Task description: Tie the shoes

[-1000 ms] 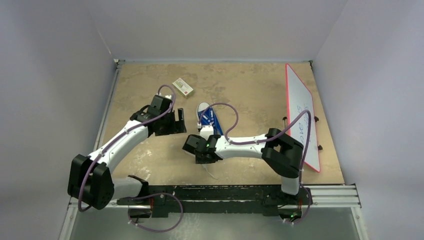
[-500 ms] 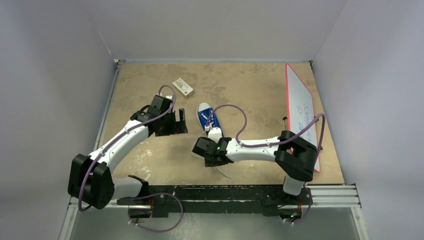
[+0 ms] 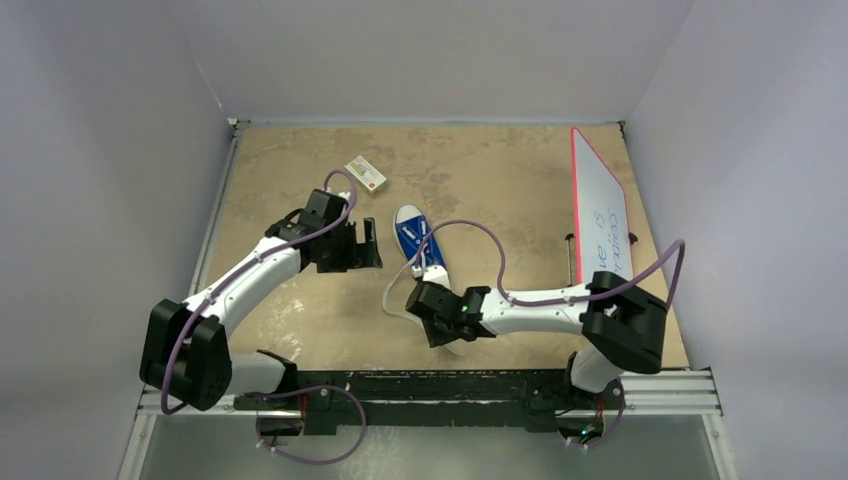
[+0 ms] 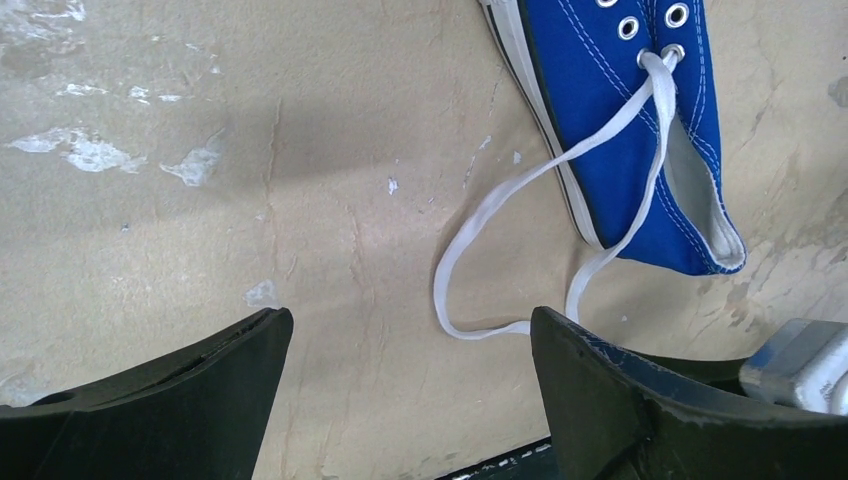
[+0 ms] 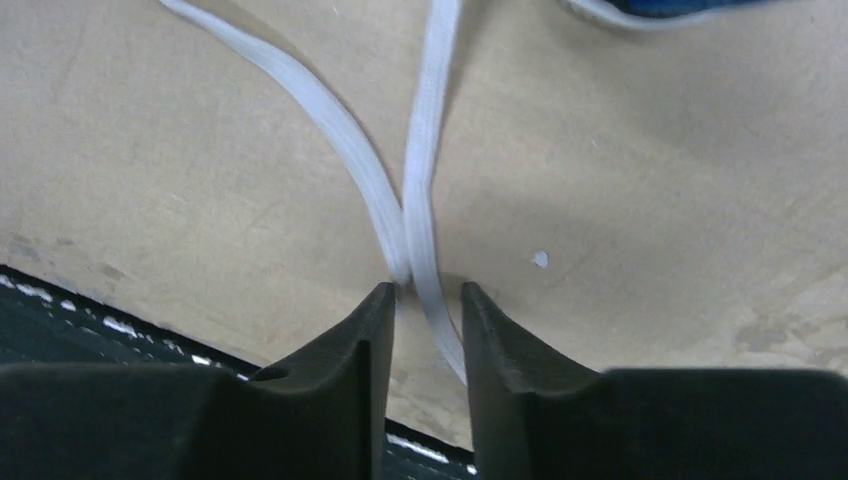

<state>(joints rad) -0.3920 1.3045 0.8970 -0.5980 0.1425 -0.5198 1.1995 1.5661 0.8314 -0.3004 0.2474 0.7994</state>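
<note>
- The small blue canvas sneaker (image 3: 418, 238) with a white rubber sole lies on the beige mottled table (image 3: 300, 310). Its toe points to the far side.
- Its long white laces (image 4: 520, 190) are untied and trail on the table past the heel.
- The right gripper (image 5: 427, 295) is low, just on the near side of the heel. Its fingers are narrowly apart with one lace strand between them. I cannot tell if they pinch it.
- The left gripper (image 4: 410, 315) is just left of the sneaker, fingers wide apart, holding nothing.
- A small white box with green markings lies beyond the sneaker, to the left.
- A red-framed whiteboard (image 3: 598, 215) is well to the right of the sneaker.
</note>
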